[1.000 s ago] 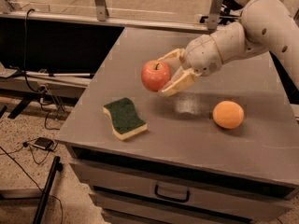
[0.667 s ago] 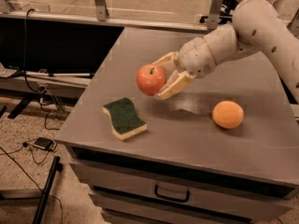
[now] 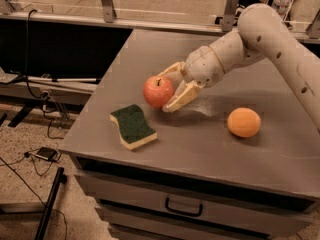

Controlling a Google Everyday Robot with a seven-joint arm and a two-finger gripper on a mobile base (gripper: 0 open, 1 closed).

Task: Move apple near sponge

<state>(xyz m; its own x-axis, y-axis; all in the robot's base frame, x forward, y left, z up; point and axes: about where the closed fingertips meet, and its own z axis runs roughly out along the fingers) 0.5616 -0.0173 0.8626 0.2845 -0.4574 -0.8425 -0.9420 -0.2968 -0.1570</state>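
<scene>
Red apple (image 3: 158, 91) being released by the claw (image 3: 165, 90) near the sponge (image 3: 132, 126), orange fruit (image 3: 244, 122) well apart.

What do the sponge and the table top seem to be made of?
Sponge: soft-looking pale yellow foam under a dark green, rough scouring layer. Table: smooth matte grey top, perhaps laminate or painted metal; unclear. The gripper, just beyond the sponge, is releasing the apple.
</scene>
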